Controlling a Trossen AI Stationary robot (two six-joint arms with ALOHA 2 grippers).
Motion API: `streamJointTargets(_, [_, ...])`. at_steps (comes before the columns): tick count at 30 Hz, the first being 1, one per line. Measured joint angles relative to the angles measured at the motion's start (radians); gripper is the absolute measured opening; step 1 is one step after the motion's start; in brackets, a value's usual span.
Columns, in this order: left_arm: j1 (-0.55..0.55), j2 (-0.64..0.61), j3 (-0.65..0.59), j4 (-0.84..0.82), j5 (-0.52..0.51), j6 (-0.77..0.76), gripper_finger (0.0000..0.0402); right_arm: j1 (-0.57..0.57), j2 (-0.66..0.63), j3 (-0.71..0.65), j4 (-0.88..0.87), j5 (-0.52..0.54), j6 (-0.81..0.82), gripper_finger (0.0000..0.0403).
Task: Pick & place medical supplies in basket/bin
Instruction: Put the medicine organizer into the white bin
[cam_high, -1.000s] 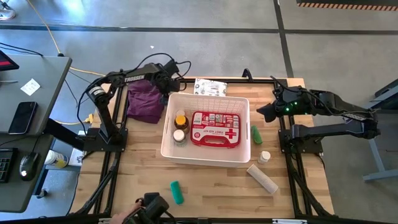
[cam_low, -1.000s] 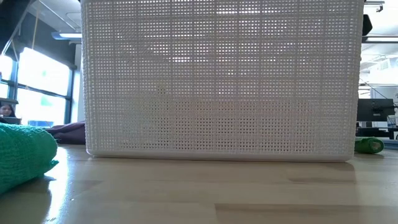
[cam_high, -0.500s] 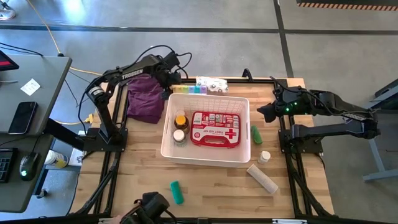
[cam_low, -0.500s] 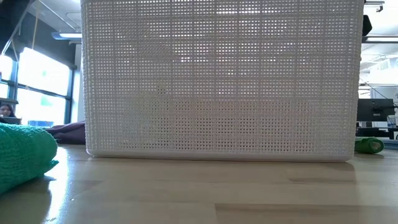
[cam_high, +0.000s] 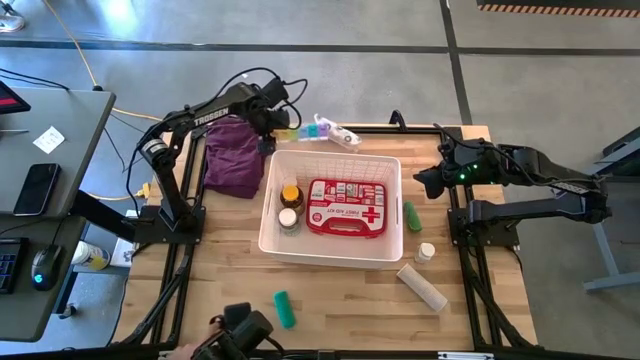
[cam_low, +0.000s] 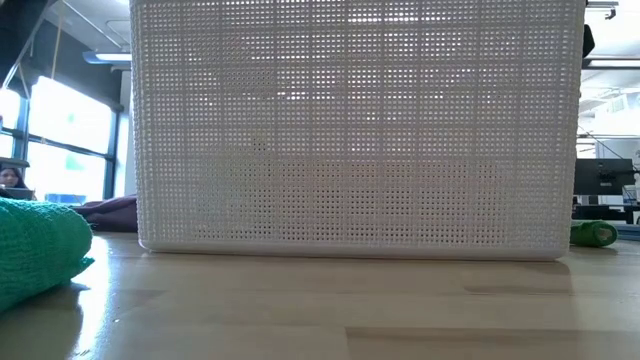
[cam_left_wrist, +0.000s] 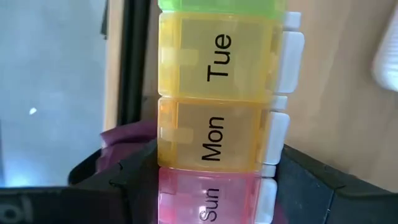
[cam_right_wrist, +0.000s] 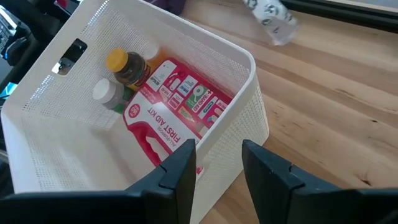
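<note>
Left gripper (cam_left_wrist: 214, 171) at the counter's far edge, jaws clamped on the rainbow pill organizer (cam_high: 318, 129) by its pink "Sun" end (lifted above the counter, just beyond the basket's far rim). White basket (cam_high: 385, 165) mid-counter holds the red first-aid pouch (cam_high: 346, 207) and amber bottle (cam_high: 291, 192). Right gripper (cam_right_wrist: 216, 163) waits near the right edge, jaws parted, grasping nothing.

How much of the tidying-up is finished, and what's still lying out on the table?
Done: the first-aid pouch, an amber bottle and a white-capped bottle lie in the basket. In hand: the left gripper holds the pill organizer at the basket's far edge. Left on the table: two green tubes, a small bottle and a beige roll. The right gripper waits beside the basket.
</note>
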Motion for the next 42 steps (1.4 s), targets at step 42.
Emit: streamJointTargets(42, [-0.034,-0.141,0.061,0.024,-0.036,-0.016,0.0290,0.000,0.000,0.000,-0.003,0.063,-0.051,0.0122])
